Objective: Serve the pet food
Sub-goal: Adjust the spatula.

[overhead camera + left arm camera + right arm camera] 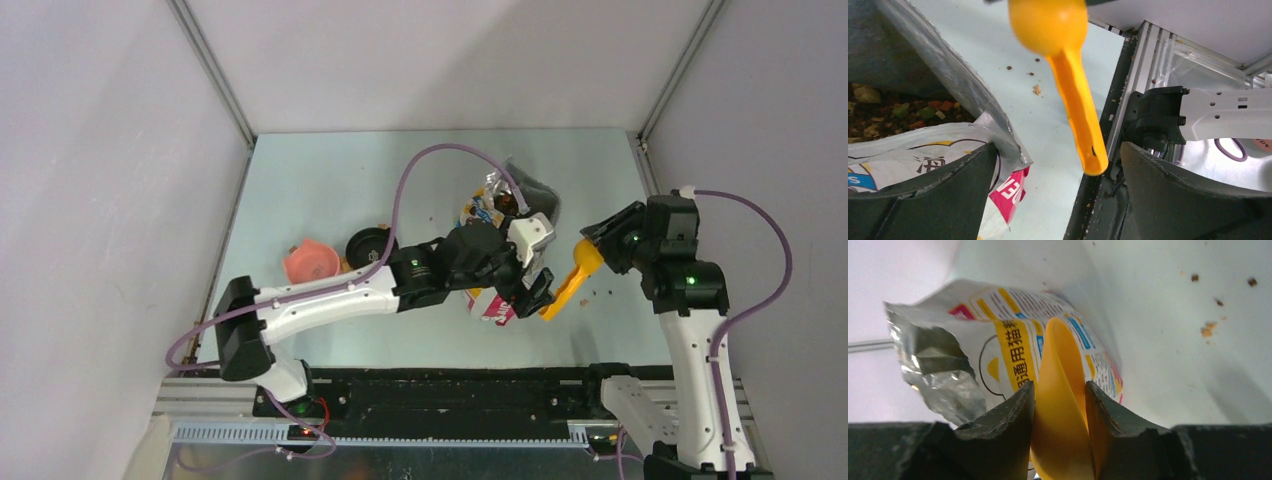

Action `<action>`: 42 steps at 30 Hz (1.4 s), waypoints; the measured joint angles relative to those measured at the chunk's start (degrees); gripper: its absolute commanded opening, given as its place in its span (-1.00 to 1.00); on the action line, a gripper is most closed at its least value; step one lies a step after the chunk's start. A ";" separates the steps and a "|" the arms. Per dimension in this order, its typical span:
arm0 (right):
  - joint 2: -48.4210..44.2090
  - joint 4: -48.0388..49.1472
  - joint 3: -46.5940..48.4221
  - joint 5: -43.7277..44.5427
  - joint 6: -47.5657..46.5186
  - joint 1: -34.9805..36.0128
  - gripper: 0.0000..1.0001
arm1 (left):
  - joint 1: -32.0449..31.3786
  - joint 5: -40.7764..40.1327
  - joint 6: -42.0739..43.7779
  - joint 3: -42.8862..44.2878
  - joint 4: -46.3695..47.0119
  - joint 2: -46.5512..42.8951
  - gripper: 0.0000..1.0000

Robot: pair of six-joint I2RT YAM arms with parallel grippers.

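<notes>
The pet food (893, 112) shows as brown kibble inside the open printed bag (497, 215), which lies at mid-table. My left gripper (1058, 147) is open beside the bag's near end (998, 165), its left finger (923, 200) against the foil edge. In the top view the left gripper (520, 290) sits over that end. A yellow scoop (572, 278) hangs just right of the bag, handle (1083, 125) pointing toward the table's near edge. My right gripper (1059, 385) is shut on the scoop (1060, 410) at its bowl end; from above, the right gripper (597, 248) is right of the bag (998, 340).
A pink bowl (312, 262) and a black bowl (370, 243) stand left of the bag, behind the left forearm. Stray kibble (1207, 330) lies on the table right of the bag. The metal rail (1143, 75) runs along the near edge.
</notes>
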 measured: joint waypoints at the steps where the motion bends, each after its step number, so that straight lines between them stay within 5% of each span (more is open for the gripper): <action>1: 0.70 -1.31 0.11 1.05 0.26 1.07 -1.00 | -0.44 -0.13 0.00 0.96 -0.09 1.16 0.92; 14: 0.63 -5.68 1.36 4.13 2.78 7.58 -1.00 | -5.88 -8.35 0.22 5.49 -2.03 6.03 0.86; 18: 0.42 -5.27 3.28 4.48 4.22 12.13 -1.00 | -6.27 -11.19 0.11 1.92 -2.60 1.84 0.83; 27: 2.82 2.93 12.33 14.80 4.52 34.18 -1.00 | -7.69 -15.67 -0.98 -10.32 -3.13 -17.31 0.97; 33: 10.67 9.05 18.25 18.08 2.89 35.74 -1.00 | -7.76 -20.76 -1.29 -10.75 -2.40 -21.99 0.99; 42: 16.50 12.20 18.34 18.53 5.35 34.03 -1.00 | -5.20 -27.10 0.20 -10.14 -2.08 -14.32 0.86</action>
